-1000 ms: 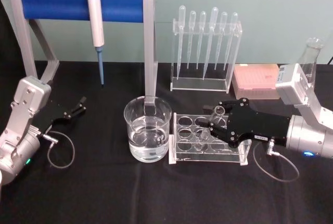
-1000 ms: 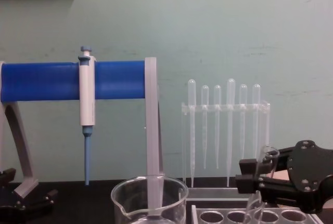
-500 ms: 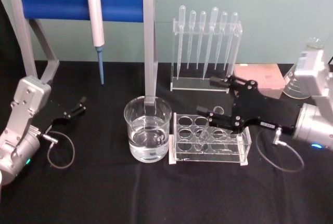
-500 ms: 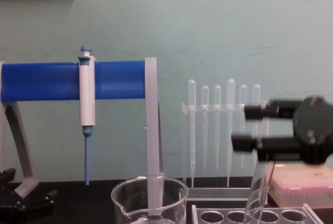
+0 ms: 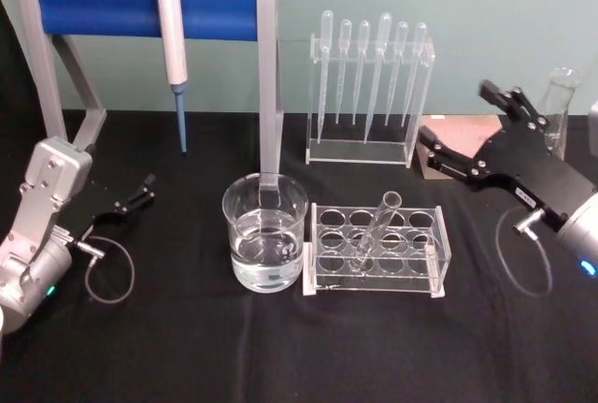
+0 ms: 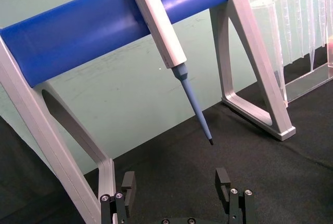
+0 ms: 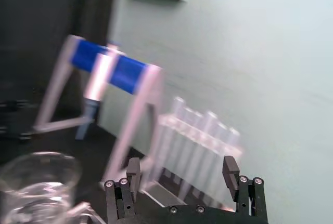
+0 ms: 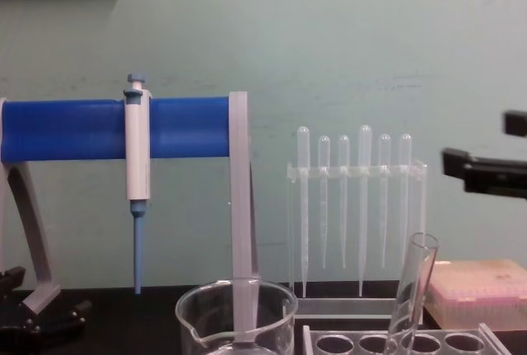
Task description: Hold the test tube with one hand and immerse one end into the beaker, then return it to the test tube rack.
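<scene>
Above bench at right: right gripper (image 5: 464,130), fingers spread wide, holding nothing. 1 test tube (image 5: 375,229) leaned in rack (image 5: 439,255), beside 1 beaker (image 5: 265,232). Left gripper (image 5: 142,189) fingers apart, idle.

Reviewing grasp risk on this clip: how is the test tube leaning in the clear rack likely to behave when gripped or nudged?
The test tube looks like thin clear glass, so probably stiff, fragile and slippery. It leans in the rack, so a nudge would likely swing it. Its round body may roll if laid flat.
</scene>
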Controlling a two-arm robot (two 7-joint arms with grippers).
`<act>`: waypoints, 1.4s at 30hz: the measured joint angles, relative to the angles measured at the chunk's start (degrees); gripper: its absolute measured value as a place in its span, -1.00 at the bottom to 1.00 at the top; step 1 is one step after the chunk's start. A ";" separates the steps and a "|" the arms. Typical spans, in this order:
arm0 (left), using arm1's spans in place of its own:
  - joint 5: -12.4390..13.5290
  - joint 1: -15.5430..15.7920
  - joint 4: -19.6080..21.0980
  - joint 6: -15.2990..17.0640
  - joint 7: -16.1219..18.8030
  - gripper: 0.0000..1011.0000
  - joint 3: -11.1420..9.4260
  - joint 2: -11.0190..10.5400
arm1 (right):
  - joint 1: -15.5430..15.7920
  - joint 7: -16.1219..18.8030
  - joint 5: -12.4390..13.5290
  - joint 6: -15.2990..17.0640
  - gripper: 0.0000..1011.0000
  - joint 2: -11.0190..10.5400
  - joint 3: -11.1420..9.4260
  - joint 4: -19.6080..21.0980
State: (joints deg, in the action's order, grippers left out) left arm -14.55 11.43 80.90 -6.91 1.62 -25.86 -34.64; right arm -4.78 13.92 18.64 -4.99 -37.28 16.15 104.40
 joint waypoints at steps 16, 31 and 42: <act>0.00 0.00 0.00 0.00 0.00 0.98 0.00 0.00 | 3.72 -10.81 -3.87 -0.75 0.98 10.11 -2.33 -7.89; 0.00 0.00 0.00 0.00 0.00 0.98 0.00 0.00 | 3.79 -9.27 -4.40 -0.94 0.98 10.38 -2.68 -8.90; 0.00 0.00 0.00 0.00 0.00 0.98 0.00 0.00 | 3.78 -9.39 -4.39 -0.94 0.98 10.34 -2.61 -8.73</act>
State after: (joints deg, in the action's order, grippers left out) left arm -14.55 11.43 80.90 -6.91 1.62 -25.86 -34.65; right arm -1.00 4.53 14.25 -5.92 -26.93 13.54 95.67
